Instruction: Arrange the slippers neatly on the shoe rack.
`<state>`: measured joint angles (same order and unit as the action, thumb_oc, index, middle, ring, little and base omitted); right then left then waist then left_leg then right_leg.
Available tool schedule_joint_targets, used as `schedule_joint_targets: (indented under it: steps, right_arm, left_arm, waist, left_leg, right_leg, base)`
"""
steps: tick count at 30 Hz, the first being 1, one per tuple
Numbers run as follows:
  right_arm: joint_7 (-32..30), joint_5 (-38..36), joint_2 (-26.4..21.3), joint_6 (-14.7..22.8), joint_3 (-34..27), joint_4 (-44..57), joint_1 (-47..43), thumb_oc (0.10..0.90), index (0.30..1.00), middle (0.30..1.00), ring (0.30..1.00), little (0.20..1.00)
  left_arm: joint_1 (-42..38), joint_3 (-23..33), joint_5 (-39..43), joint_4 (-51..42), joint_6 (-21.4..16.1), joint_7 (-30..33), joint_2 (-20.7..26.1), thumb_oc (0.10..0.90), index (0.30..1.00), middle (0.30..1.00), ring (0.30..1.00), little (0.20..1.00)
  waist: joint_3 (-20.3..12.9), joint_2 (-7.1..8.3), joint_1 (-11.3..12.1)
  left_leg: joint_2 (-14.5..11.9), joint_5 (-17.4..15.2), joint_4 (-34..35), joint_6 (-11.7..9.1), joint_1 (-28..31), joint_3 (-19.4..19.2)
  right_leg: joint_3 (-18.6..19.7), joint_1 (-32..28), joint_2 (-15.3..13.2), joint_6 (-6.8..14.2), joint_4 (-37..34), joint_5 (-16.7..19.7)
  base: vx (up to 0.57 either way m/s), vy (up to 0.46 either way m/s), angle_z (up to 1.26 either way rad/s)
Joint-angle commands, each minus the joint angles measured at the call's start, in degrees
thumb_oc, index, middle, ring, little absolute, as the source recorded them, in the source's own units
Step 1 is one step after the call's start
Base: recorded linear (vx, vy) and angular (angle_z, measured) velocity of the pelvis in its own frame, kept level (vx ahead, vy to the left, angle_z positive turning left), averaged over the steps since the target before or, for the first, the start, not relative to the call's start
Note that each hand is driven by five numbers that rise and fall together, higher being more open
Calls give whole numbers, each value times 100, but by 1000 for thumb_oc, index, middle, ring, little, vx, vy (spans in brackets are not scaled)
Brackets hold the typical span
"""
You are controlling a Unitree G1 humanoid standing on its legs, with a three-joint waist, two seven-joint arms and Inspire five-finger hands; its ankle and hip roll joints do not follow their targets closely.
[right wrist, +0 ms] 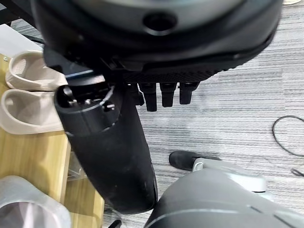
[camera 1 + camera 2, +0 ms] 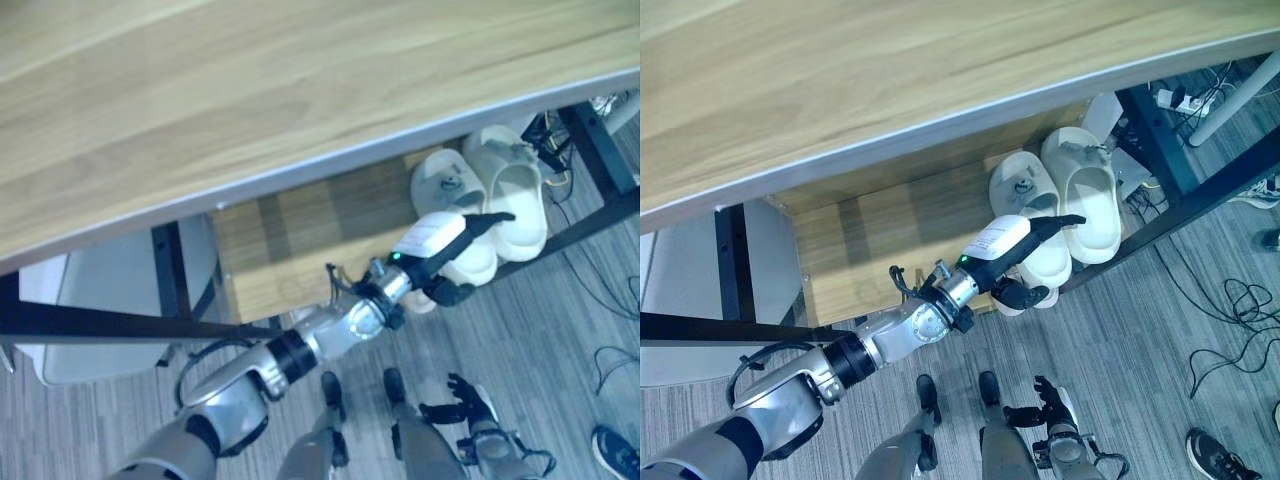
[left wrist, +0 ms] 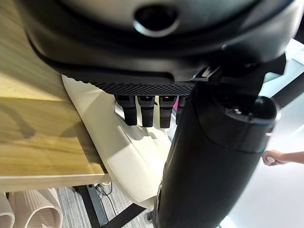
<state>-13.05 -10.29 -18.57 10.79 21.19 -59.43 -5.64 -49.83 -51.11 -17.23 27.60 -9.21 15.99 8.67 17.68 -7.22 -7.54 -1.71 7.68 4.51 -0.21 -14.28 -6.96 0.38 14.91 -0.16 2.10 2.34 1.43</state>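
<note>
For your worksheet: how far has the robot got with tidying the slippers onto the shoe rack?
Done: two cream slippers lie side by side on the rack's upper shelf. In hand: the left hand reaches over the nearer one, fingers down on it. Left: letting go. The right hand hangs idle near the floor.

Lab or office: power strip (image 2: 1173, 97), loose cables (image 2: 1230, 310), grey floor (image 2: 1160, 330).

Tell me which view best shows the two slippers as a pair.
The right eye view: both slippers sit side by side on the wooden shelf, left hand on the nearer one. Left eye view matches; wrist views show partial slippers.
</note>
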Motion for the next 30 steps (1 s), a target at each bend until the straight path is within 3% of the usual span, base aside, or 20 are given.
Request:
schedule_joint_targets:
  steps: [1,17,30]
  right_arm:
    - [-94,-168,-129,138,-5,-107,119,800,900,900,900,900]
    - [-100,-154,-154,159,-34,-359,69,800,900,900,900,900]
    - [-102,-103,-115,82,-60,-460,107,800,900,900,900,900]
  left_arm:
    - [-800,142,-241,1023,124,97,-533,800,900,900,900,900]
    - [-1396,229,-388,1237,185,275,-227,800,900,900,900,900]
    - [-1559,473,57,1249,210,305,-17,800,900,900,900,900]
  waist:
    - [-81,173,-60]
    - [-81,189,-23]
    - [-52,183,23]
  left_leg:
    - [58,-429,49,-150,20,102]
    - [92,-468,49,-121,-5,62]
    - [89,-467,49,-102,84,39]
  right_leg:
    - [-221,-21,-123,303,-391,-258]
    - [-245,30,-168,318,-306,-269]
    - [-246,-28,-151,309,-249,-309]
  base:
    - [0,0,0]
    - [0,0,0]
    - [0,0,0]
